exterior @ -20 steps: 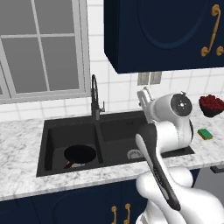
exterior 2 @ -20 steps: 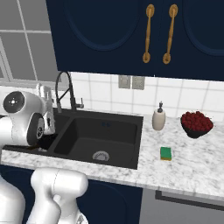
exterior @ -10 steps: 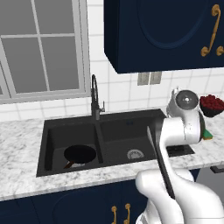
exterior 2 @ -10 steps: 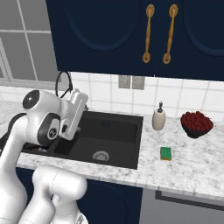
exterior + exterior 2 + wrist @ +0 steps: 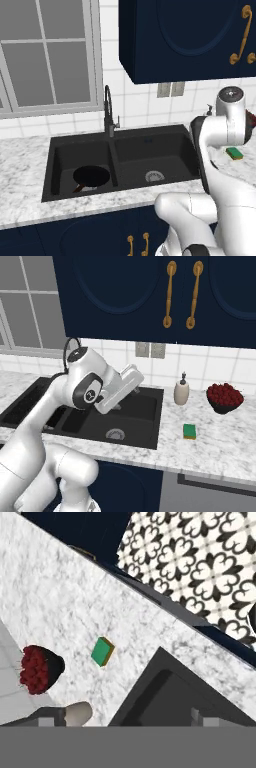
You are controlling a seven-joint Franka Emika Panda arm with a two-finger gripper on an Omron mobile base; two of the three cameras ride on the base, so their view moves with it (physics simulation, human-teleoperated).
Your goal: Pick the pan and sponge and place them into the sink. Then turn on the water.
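While pan [image 5: 91, 176] sits flat, handle points front-left.

Navy wall cabinets [image 5: 150, 301] with brass handles [image 5: 170, 295] hang over white tile wall [image 5: 220, 368]. Grey-framed window [image 5: 47, 55] at left. Floor [image 5: 200, 567] patterned black-and-white.

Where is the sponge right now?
The sponge lies on the counter right of the sink, in front of the soap bottle and left of the fruit bowl, touching neither.
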